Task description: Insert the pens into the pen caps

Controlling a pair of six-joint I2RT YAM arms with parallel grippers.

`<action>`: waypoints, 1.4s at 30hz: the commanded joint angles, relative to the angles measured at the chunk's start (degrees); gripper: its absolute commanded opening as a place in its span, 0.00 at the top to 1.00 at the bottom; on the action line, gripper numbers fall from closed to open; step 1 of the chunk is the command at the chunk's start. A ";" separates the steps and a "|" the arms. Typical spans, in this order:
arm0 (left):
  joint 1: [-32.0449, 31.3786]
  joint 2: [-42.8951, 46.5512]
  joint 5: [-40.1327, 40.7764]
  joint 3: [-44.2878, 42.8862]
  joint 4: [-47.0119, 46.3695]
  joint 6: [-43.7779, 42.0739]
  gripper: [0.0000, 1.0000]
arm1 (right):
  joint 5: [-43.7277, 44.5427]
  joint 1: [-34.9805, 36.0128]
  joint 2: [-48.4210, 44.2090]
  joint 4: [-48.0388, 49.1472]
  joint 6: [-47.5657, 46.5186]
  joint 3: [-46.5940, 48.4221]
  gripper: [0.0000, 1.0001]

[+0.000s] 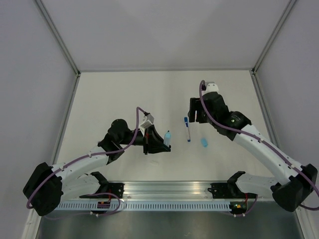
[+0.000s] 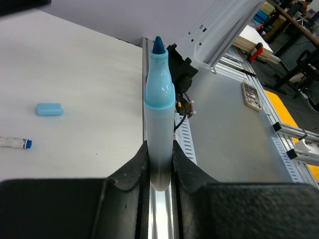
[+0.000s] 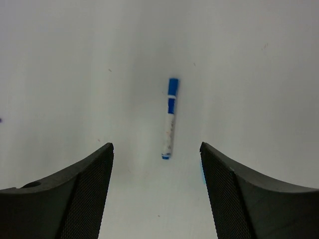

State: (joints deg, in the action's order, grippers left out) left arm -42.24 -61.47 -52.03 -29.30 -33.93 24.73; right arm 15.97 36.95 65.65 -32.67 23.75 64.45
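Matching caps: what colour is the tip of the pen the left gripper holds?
Dark blue; the pen shows best in the left wrist view.

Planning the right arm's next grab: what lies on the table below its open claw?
A white pen with blue ends lies on the table, untouched, between the spread fingers of the right claw. The fingers hide whatever is beneath them.

The matte white table (image 1: pixel 124 94) carries two loose things. A white-barrelled pen (image 3: pixel 169 124) with blue ends lies flat on it ahead of the right gripper (image 3: pixel 157 149), framed between its spread fingers, the longer blue end pointing away from the wrist. A pale blue pen cap (image 1: pixel 204 142) lies on its side near the pen without touching it, just off that gripper's outer finger.
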 commanded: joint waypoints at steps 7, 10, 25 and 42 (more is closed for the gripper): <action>-0.04 1.53 1.57 -1.55 2.20 -3.63 0.98 | -10.61 -5.57 14.32 -12.77 -2.13 -5.73 0.30; -0.04 4.24 6.13 -0.59 4.57 -6.01 0.98 | -11.31 -7.94 17.05 -13.12 -2.57 -5.04 0.34; -0.04 12.78 16.17 3.81 4.49 -8.47 0.98 | -11.57 -10.76 28.13 -13.04 -7.84 -5.03 0.40; -0.04 14.45 17.14 4.07 5.46 -9.17 0.98 | -15.61 -14.27 31.56 -8.38 -10.74 -8.72 0.49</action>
State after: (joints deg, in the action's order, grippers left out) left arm -42.24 -48.10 -36.01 -25.50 -28.36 17.69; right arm 2.09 22.74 95.90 -42.96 14.04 56.60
